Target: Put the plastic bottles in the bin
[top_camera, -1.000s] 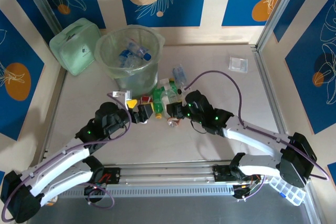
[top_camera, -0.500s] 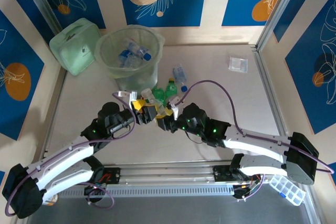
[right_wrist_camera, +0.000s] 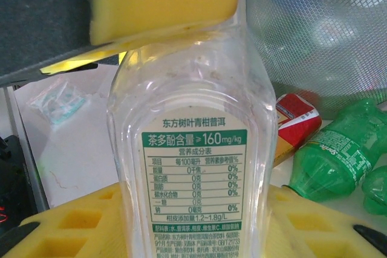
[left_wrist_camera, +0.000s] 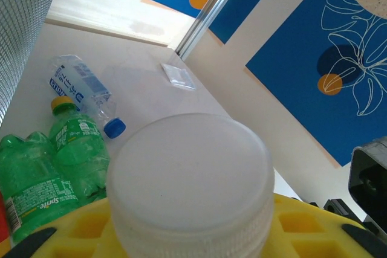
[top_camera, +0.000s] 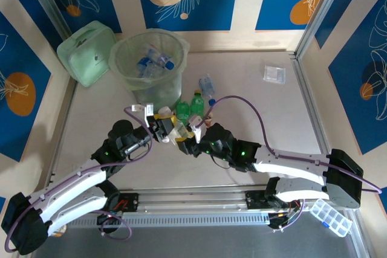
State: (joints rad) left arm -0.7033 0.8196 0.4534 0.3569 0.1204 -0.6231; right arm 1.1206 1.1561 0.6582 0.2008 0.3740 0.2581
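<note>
One clear plastic bottle [top_camera: 179, 133] with a white cap [left_wrist_camera: 190, 179] and a green-and-white label [right_wrist_camera: 193, 170] hangs between both arms above the table. My left gripper [top_camera: 165, 126] is shut on its cap end, yellow pads [left_wrist_camera: 66, 231] on either side. My right gripper [top_camera: 192, 142] is shut on its body, pads [right_wrist_camera: 57, 225] flanking the label. Two green bottles [top_camera: 188, 104] [left_wrist_camera: 72, 152], a clear blue-labelled one [top_camera: 207, 84] [left_wrist_camera: 78, 86] and a red-labelled one [right_wrist_camera: 296, 122] lie by the bin [top_camera: 148, 58], which holds several bottles.
A pale green boxy container [top_camera: 87, 52] stands left of the bin against the back wall. A small clear packet [top_camera: 274, 74] lies at the far right. An aluminium rail [top_camera: 308, 101] edges the table's right side. The bin's wall [right_wrist_camera: 320, 28] rises just behind the held bottle.
My right gripper lifted the clear bottle out of the pile and carried it left toward me. The left gripper, open a second ago, has shut on its cap end.
</note>
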